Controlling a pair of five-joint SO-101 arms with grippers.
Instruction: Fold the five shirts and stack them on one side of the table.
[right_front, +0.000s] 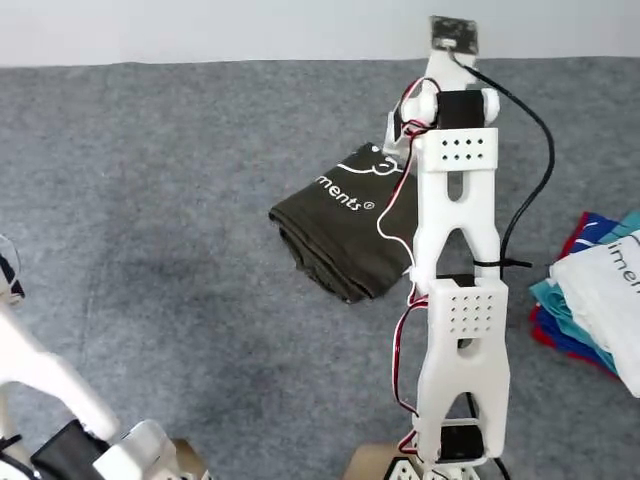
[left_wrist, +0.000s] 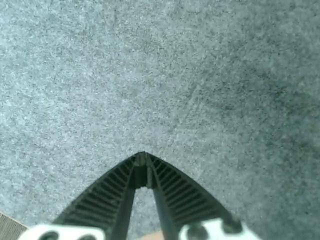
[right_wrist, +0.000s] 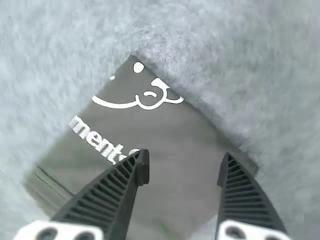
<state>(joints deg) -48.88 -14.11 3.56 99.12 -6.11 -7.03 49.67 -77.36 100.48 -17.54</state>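
Left gripper (left_wrist: 145, 161): nearest to you, it hangs over bare table with its ribbed fingers pressed together and nothing between them.
Table (right_front: 170, 210): grey, felt-like cloth runs under both arms.
Stack (right_front: 590, 300): at the right-hand edge of the high view you have a pile of folded shirts, a white one on top, with teal, blue and red layers showing beneath. How many lie in it you cannot count for sure; it looks like four.
Dark olive folded shirt with white print (right_front: 340, 235): it lies mid-table, well apart from the stack, folded into a thick rectangle.
Right gripper (right_wrist: 185, 162): it hovers over that shirt with its fingers spread, both over its plain part, gripping nothing.
Step in hand: the folding looks done, so you are likely at the pick-up of the last shirt.
Next move: bring the right gripper down and pinch all layers at one edge so the fold does not open, then carry the shirt onto the stack.
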